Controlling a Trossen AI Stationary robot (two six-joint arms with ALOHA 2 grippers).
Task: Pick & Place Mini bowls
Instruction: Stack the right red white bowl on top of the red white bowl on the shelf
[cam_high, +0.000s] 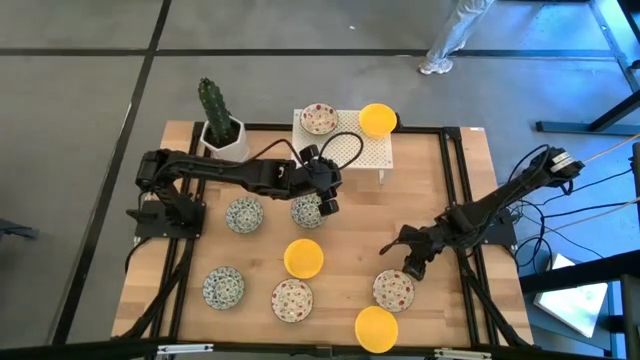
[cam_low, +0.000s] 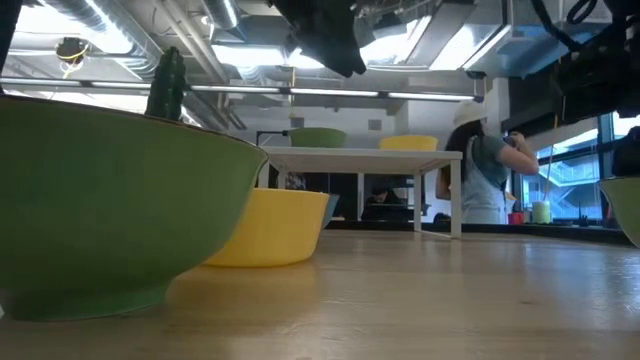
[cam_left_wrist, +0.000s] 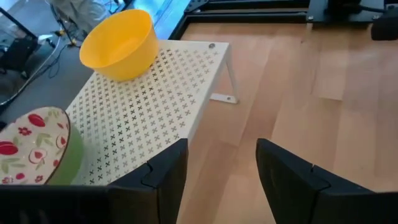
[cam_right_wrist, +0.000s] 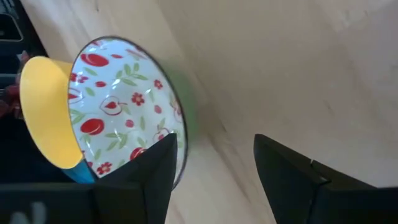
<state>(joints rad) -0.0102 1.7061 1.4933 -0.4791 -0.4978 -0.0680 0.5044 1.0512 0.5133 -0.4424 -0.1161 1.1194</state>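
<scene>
Jaws released on both: left gripper (cam_high: 326, 198) hovers over a blue-green bowl (cam_high: 307, 210); right gripper (cam_high: 400, 257) beside a red-patterned bowl (cam_high: 394, 289). I should centre on a rim before clenching.

**Desk & what's sitting on it**

Wooden desk (cam_high: 350, 235) w/ black frame rails along the sides. At the back edge: white perforated shelf (cam_high: 360, 152) on legs, holding a red-patterned bowl (cam_high: 318, 118) & a yellow bowl (cam_high: 377, 119). White cactus pot (cam_high: 222, 138) at back left corner. On the wood itself: 3 blue-green bowls (cam_high: 244, 214) (cam_high: 307, 210) (cam_high: 223, 287), yellow bowl (cam_high: 303, 258) mid-desk, another yellow one (cam_high: 376, 329) at front edge, 2 red-speckled bowls (cam_high: 291, 299) (cam_high: 393, 289). Both arm bases bolted at desk's left & right sides.
</scene>
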